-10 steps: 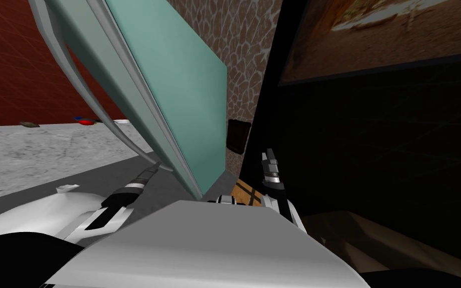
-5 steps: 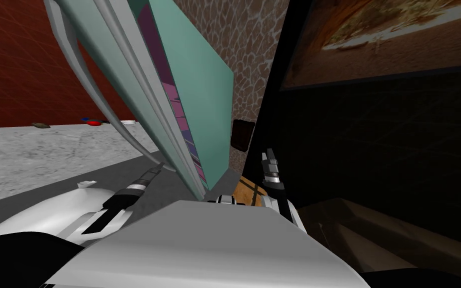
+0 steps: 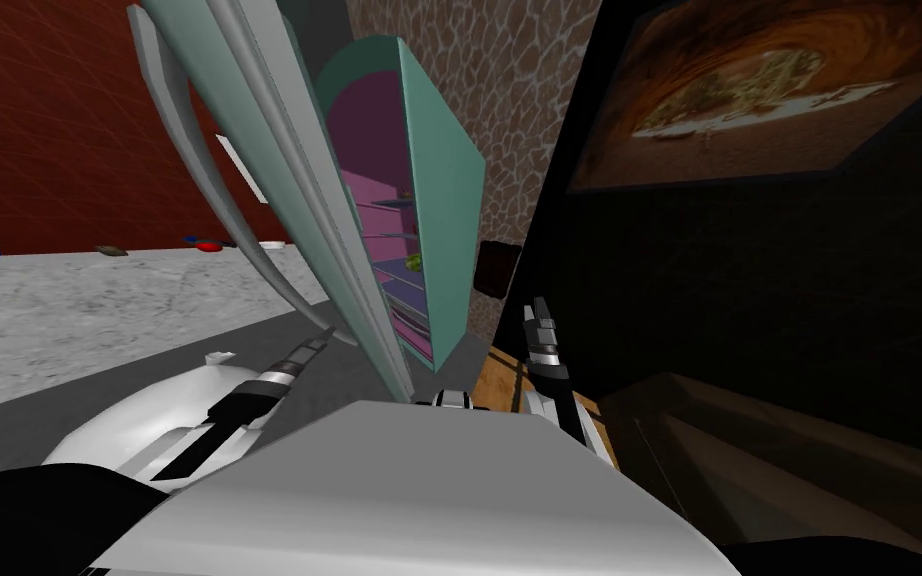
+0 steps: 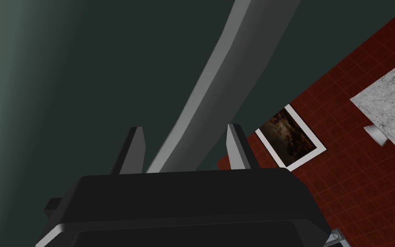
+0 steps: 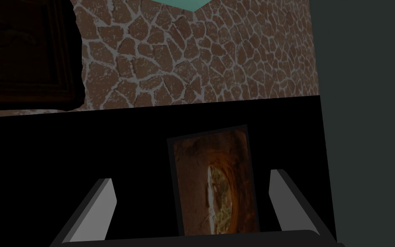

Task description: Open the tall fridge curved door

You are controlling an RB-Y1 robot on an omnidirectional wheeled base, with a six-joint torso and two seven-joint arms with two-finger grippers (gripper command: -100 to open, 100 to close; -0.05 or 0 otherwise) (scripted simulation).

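Left gripper (image 4: 184, 128) closes its two fingers on the sides of the grey handle (image 4: 218, 77) of the teal door (image 3: 344, 280), near the handle's lower end. From the jaws the handle runs straight ahead and up the door's height in a long bow (its long axis follows the door, not the floor). The door stands ajar. The gap lies on the gripper's right, where pink shelves (image 3: 389, 240) show inside the fridge (image 3: 444, 200). The door's face fills the space just beyond the fingers.

The left arm is plainly the nearer one and already has the hold. The right gripper (image 3: 539, 305) hangs open on the far side of the fridge, well apart from the handle and touching nothing. By the look of it, the next pull should go back and leftward from the fridge, widening the gap.

No brand, label or readable writing appears on door, handle or fridge.
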